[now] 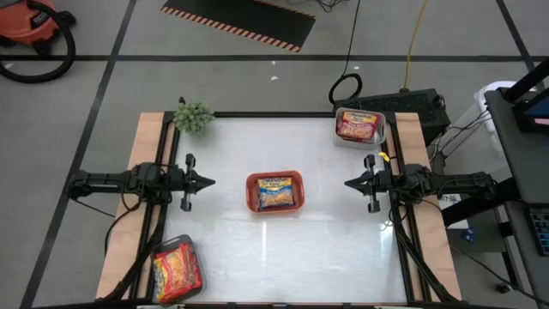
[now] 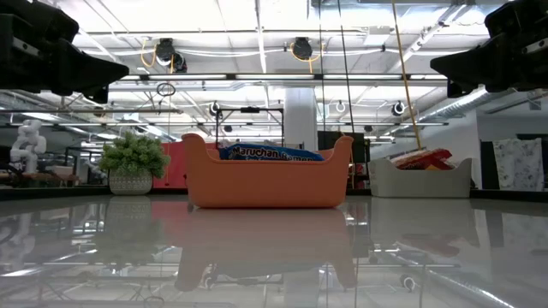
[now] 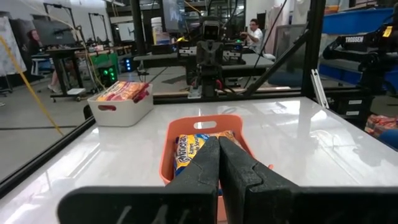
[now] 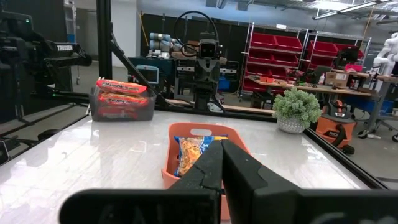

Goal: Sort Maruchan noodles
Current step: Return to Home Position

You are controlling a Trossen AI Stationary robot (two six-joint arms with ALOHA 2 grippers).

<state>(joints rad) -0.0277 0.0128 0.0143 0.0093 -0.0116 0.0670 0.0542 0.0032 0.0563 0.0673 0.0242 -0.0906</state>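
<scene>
Your left claw (image 1: 204, 181) and right claw (image 1: 350, 183) are both pinched closed, empty, hovering at opposite sides of the bench (image 1: 326, 249). You have three bins:
- The middle orange bin (image 1: 250, 191) holds blue-yellow noodles (image 1: 276, 193).
- The grey bin (image 1: 356, 142) holds red noodles (image 1: 358, 125).
- The dark clear bin (image 1: 174, 244) holds orange noodles (image 1: 177, 273).

The packets are stacked, so you cannot count them.

Trays: 3 (orange tray (image 1: 250, 190), grey tray (image 1: 356, 142), dark tray (image 1: 199, 257)). Plant (image 1: 194, 116): 1. Left gripper (image 1: 208, 181), right gripper (image 1: 350, 183): 2. Noodle packets (image 1: 274, 194) stacked, uncountable.
</scene>
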